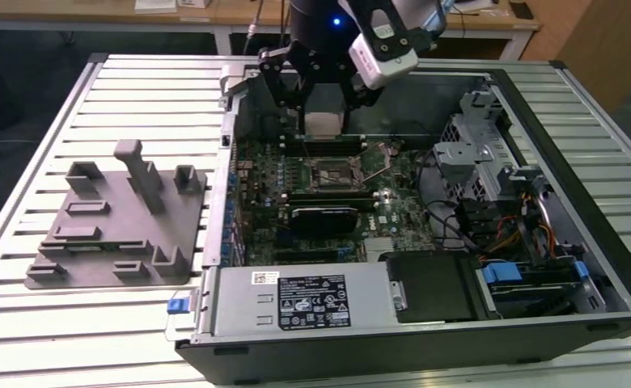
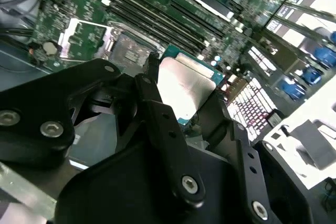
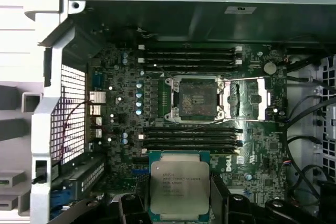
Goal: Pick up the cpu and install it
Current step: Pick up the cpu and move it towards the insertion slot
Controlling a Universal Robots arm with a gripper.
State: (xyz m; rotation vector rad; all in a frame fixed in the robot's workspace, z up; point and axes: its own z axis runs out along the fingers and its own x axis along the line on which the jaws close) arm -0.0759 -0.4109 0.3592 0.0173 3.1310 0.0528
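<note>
Open desktop PC case (image 1: 590, 153) lying on its side on a slatted metal table (image 1: 35, 121), motherboard (image 1: 396, 214) facing up. One black gripper (image 1: 323, 121) reaches down into the far part of the case. Its fingers (image 1: 283, 85) are clamped on the cpu (image 1: 323, 124), one on each of two opposite edges.

In the exterior view the cpu hangs above the board, just far of the socket (image 1: 335, 171) & apart from it, over the far RAM slots (image 1: 332, 145).

In both wrist views the cpu (image 3: 180, 190) (image 2: 186, 85) shows its shiny silver top w/ a thin green rim around it. The top faces up, away from the board. The chip is only slightly oblong; in the first wrist view its longer side runs across the line of the RAM slots (image 3: 189, 59), & its edges look square w/ the socket (image 3: 198, 98). The gripper (image 3: 180, 208) (image 2: 185, 90) holds it by the longer edges.

The socket is uncovered, w/ nothing seated in it. Its metal frame (image 3: 247, 98) is flipped open to one side.

On the exterior view's left, outside the case, a grey fixture block (image 1: 121, 218) sits on the table. A PSU (image 1: 294, 299) fills the near end of the case.
</note>
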